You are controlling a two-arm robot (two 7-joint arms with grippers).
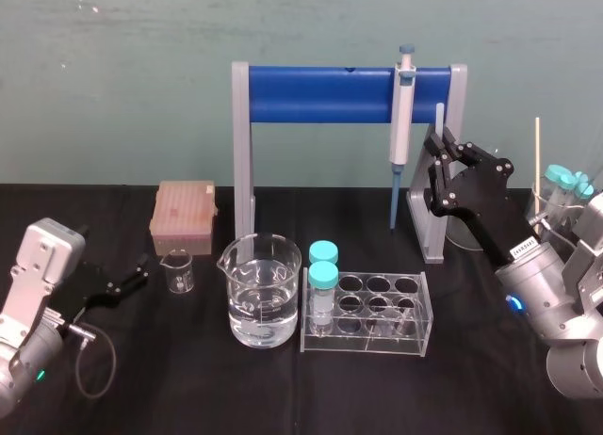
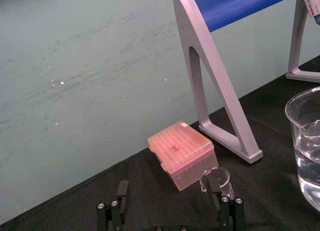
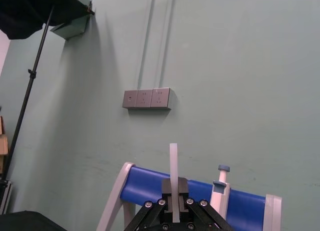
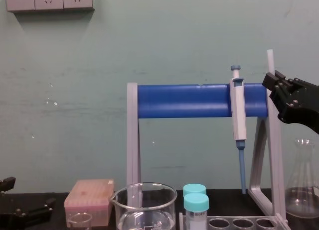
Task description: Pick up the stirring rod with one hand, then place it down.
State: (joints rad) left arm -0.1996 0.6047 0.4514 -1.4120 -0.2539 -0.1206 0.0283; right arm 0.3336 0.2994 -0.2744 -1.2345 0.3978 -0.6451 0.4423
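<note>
The stirring rod (image 1: 439, 117) is a thin translucent white stick held upright, well above the table, beside the right post of the blue stand. My right gripper (image 1: 436, 145) is shut on the rod's lower part. In the right wrist view the rod (image 3: 173, 166) rises straight out from between the black fingers (image 3: 167, 190). In the chest view the rod's tip (image 4: 270, 58) pokes up above the right gripper (image 4: 273, 80). My left gripper (image 1: 132, 277) rests low at the table's left with its fingers (image 2: 120, 198) spread open and holding nothing.
A grey-white pipette (image 1: 402, 115) with a blue tip hangs on the blue stand (image 1: 320, 94). In front stand a water beaker (image 1: 260, 289), a tube rack (image 1: 377, 311) with two teal-capped tubes, a small beaker (image 1: 178, 270) and a pink tip box (image 1: 185, 214). A flask (image 4: 304, 182) sits far right.
</note>
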